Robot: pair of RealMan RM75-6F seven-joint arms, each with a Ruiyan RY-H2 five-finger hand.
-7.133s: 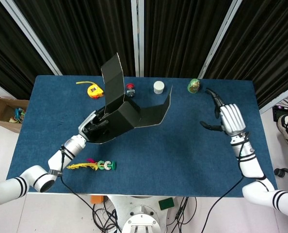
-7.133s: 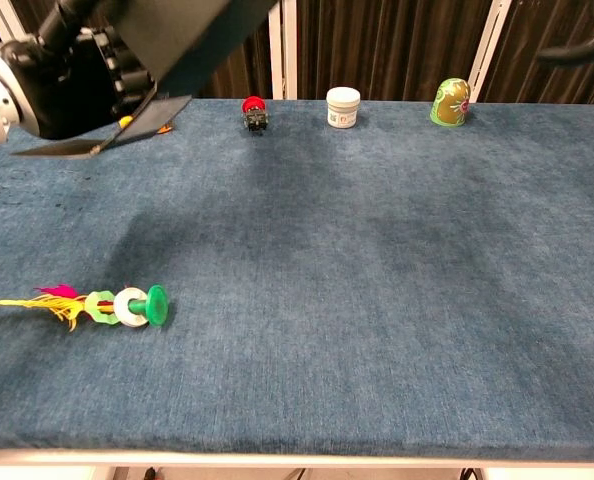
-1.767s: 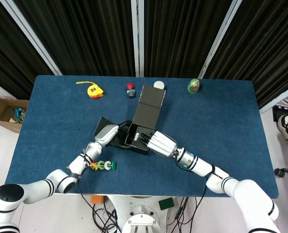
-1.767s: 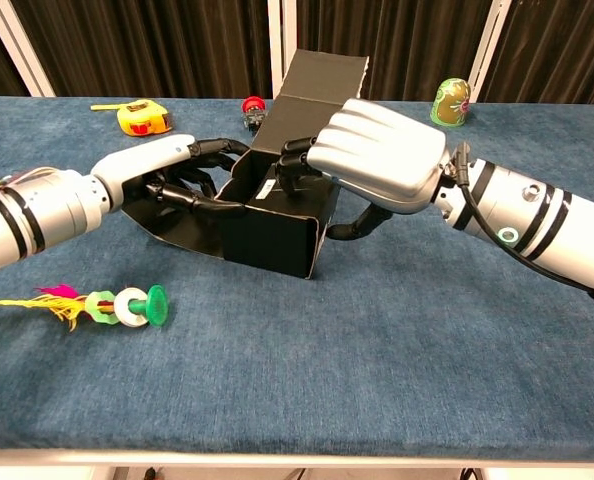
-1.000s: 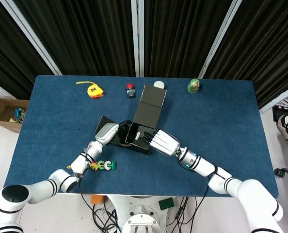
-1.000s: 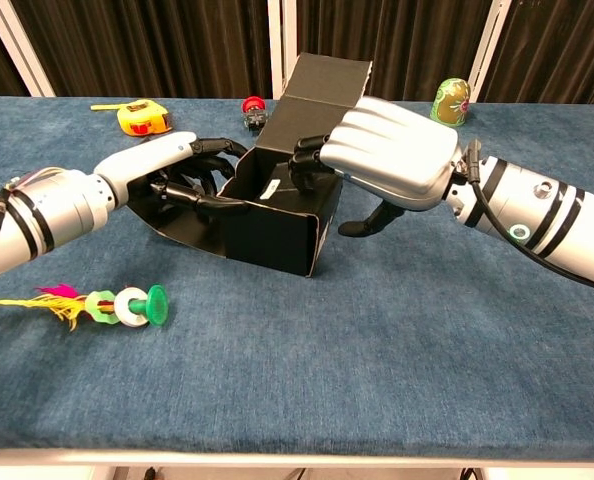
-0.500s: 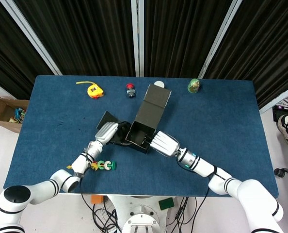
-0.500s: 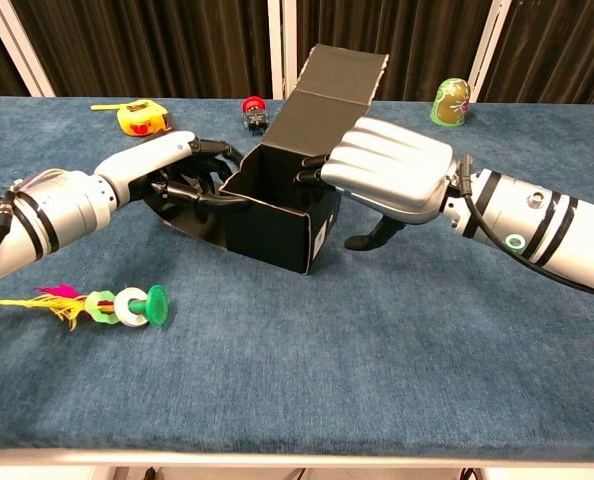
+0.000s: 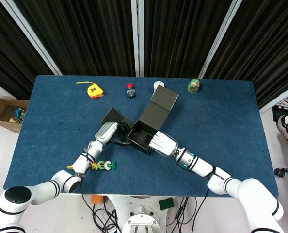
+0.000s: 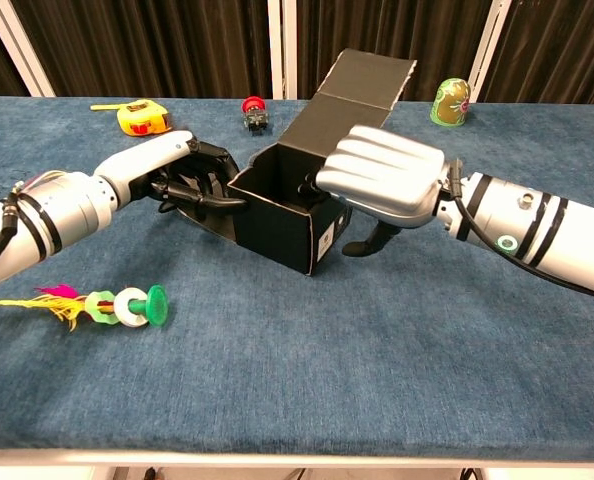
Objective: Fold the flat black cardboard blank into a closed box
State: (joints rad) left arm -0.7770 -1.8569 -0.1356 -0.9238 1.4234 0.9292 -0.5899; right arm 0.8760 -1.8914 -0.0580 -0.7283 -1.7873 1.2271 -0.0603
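Both hands on a half-folded black cardboard box (image 10: 282, 225), mid-table on the blue table (image 10: 397, 340).

The box stands open-topped, lid flap tilted up behind. The right hand (image 10: 382, 182) grips its right wall, fingers curled over the rim, thumb outside. The left hand (image 10: 172, 165) holds the left wall, dark fingers (image 10: 205, 197) on the rim — a flap lies beneath. Smaller things: feathered ring toy (image 10: 107, 306) at front left; yellow tape measure (image 10: 142, 120), white jar (image 9: 157, 85), green nesting doll (image 10: 450, 102) along the far edge.

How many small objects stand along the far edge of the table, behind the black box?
4: a yellow tape measure far left, a red-topped toy, a white jar partly hidden by the box flap, and a green doll rightmost.
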